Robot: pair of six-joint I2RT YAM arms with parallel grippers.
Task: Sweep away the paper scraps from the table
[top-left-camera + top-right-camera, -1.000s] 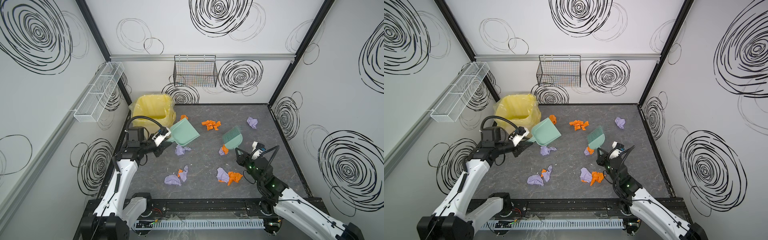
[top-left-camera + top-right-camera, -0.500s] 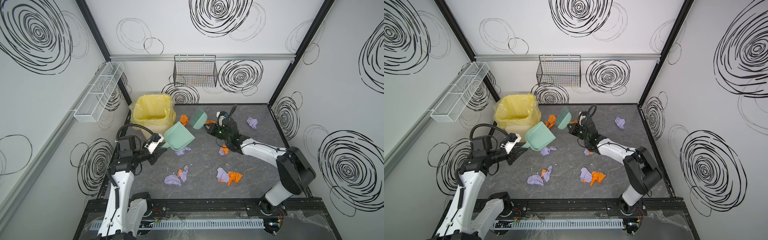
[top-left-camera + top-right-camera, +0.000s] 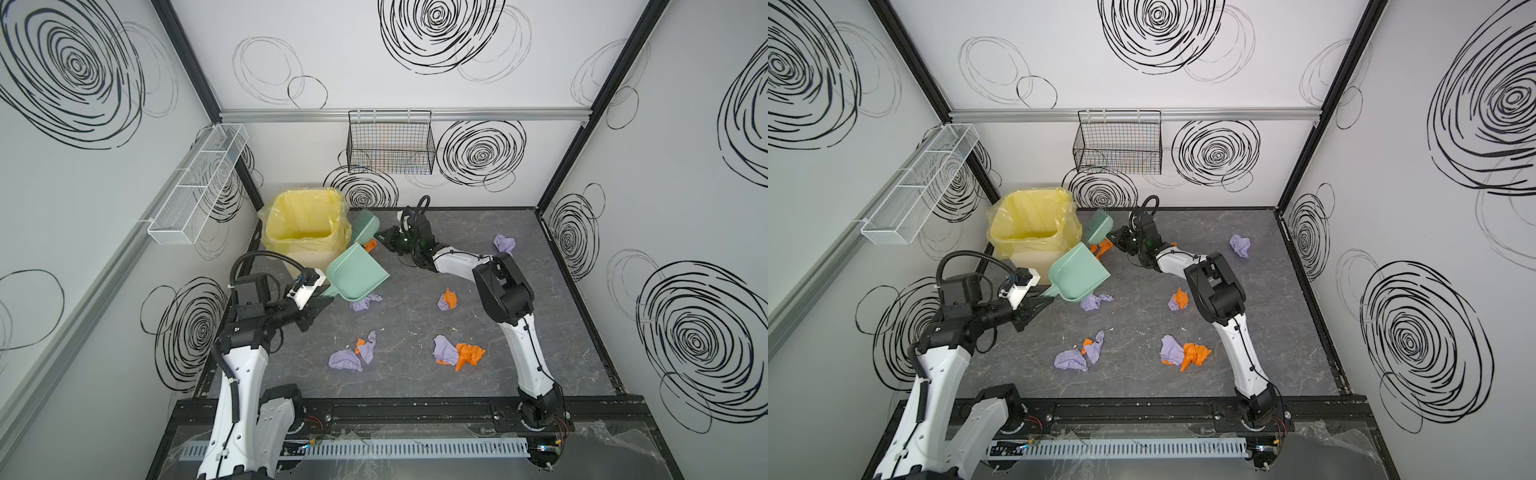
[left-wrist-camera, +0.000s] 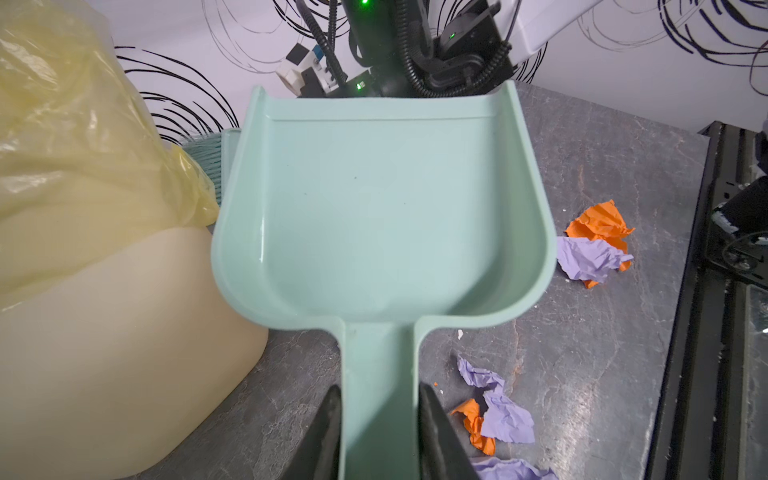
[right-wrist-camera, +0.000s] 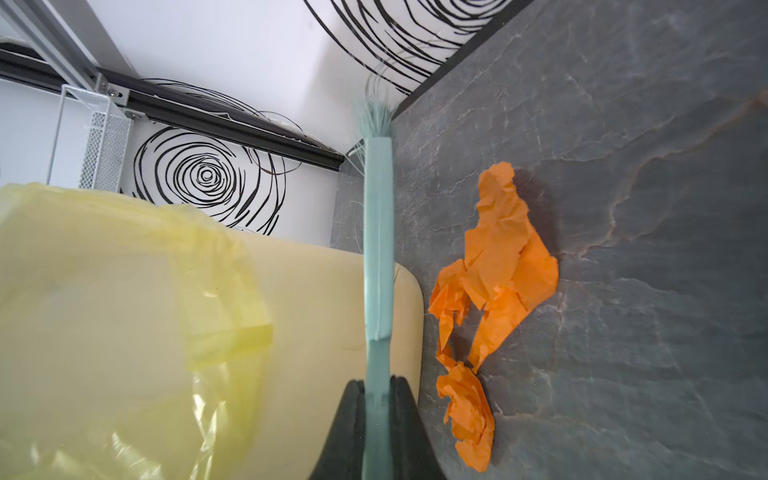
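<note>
L fingers are closed narrow on the handle of the mint-green plastic dustpan. The pan is empty and sits just beside the cream bin w/ yellow plastic liner, open lip aimed past the bin's corner. R fingers are pinched tight on the thin handle of the mint-green hand brush, which runs along the bin's side, bristles toward the back wall.

Paper scraps: a crumpled orange wad lies on the dark grey marbled surface just beside the bin, btw brush and pan lip. A lilac wad sits near the bin's front by the pan. Mixed orange-lilac clumps lie well away from the bin; a lone lilac one lies well apart from it too.

Step in hand, prob.: sweep the orange wad into the pan. To do it well the pan lip should sit flat on the surface – whether it touches now can't be told – and close to the wad, w/ no gap for paper to slide under. The brush should drop on the wad's side away from the pan, bristles bent lightly, then make one short pull toward the lip. The paper looks light & springy, so a slow stroke is safer. The bristles could also snag the liner.
</note>
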